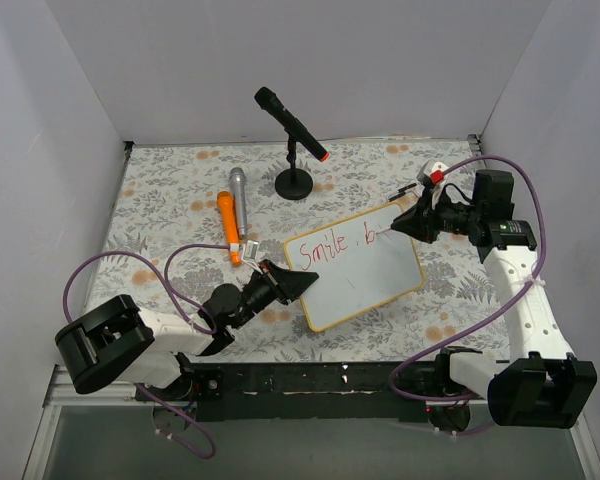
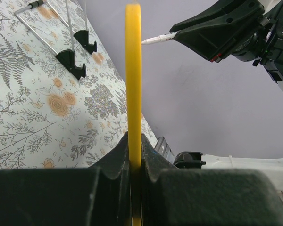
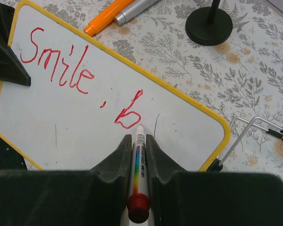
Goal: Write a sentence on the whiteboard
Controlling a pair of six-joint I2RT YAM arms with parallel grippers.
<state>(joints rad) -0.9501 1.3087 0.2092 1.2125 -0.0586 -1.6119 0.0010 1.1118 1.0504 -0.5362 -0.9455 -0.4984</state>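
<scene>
Okay, your left fingers (image 1: 296,285) are clenched on the yellow rim at the left edge of the whiteboard (image 1: 370,280). The board sits mid-counter (image 1: 180,190), turned at an angle. Your right fingers (image 1: 408,224) are clamped around a marker (image 3: 137,157). Its tip is just right of the red "b", and you can't tell if it touches. The sentence (image 3: 80,75) reads "Smile, b". A microphone (image 1: 292,125) on a stand, an orange microphone (image 1: 227,228) and a silver microphone (image 1: 238,192) are beyond the board.
</scene>
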